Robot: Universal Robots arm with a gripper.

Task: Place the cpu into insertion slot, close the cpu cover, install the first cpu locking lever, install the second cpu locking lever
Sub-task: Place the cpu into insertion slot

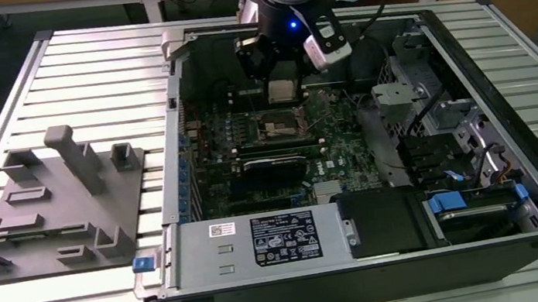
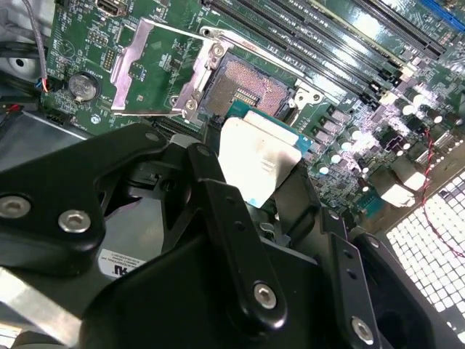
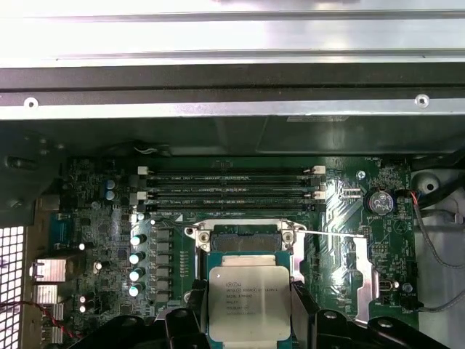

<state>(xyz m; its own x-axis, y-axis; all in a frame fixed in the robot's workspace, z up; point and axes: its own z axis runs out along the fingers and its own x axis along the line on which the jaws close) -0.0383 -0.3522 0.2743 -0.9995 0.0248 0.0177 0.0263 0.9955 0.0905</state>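
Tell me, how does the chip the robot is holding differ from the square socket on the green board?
The cpu has a pale silver top; the slot has a dark centre in a silvery rim. The cpu hangs above the board, clamped in the gripper; the slot sits fixed in the board, its cover swung open. Both are square and look close in size.

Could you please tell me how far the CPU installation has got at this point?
Done: nothing is seated yet. The cpu cover is swung open and the insertion slot lies bare. In hand: the gripper is shut on the cpu, held above the slot. Left: seating the chip, closing the cover and fastening both levers. One locking lever sticks out unlatched.
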